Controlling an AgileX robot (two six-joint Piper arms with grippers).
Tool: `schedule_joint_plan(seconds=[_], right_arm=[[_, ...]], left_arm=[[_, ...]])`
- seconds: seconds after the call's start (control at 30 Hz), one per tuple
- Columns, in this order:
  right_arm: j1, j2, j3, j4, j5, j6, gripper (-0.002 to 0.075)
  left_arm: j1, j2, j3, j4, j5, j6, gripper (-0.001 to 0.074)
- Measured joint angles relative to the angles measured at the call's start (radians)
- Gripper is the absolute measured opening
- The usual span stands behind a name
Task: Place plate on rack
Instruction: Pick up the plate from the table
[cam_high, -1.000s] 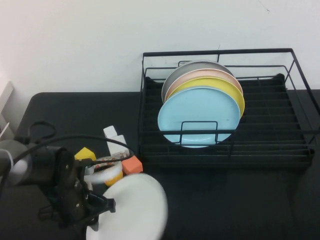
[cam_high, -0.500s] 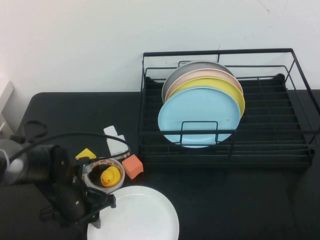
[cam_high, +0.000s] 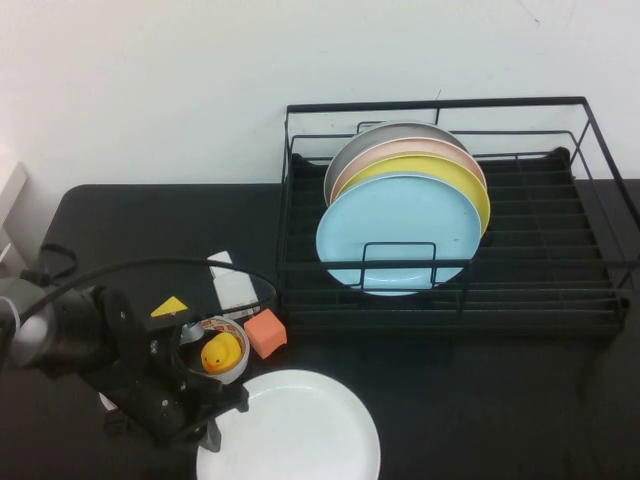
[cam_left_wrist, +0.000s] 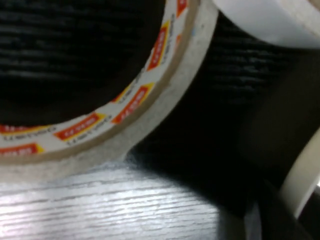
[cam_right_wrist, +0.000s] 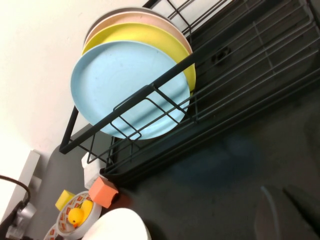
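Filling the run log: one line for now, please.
plate flat on table, off rack | left gripper at its left edge | right gripper shut, above table by rack

plate (cam_high: 295, 428) on table (cam_high: 480, 400), before rack (cam_high: 590, 290) | left pincer (cam_high: 213, 425) at plate's left edge

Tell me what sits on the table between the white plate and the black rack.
In the high view, only bare black table lies between the plate and the rack; the orange block sits off to the left.
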Motion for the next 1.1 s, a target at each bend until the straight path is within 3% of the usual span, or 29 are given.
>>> schedule_joint_plan(seconds=[0.2, 0.57, 0.8, 1.1], right_arm=[[0.0, 0.0, 0.0, 0.0, 0.0, 0.0, -0.0002], [0.0, 0.0, 0.0, 0.015, 0.007, -0.001, -0.0002], [0.0, 0.0, 0.0, 0.033, 0.012, -0.008, -0.0002], [0.0, 0.012, -0.044, 0.244, 0.148, -0.275, -0.0002]], left_arm=[[0.0, 0.004, 0.0, -0.094, 0.011, 0.156, 0.001], [0.069, 0.03, 0.008, -0.554, 0.218, 0.707, 0.0002], [0.071, -0.007, 0.01, -0.57, 0.228, 0.803, 0.0002], [0.071, -0.286, 0.01, -0.57, 0.174, 0.841, 0.0002]])
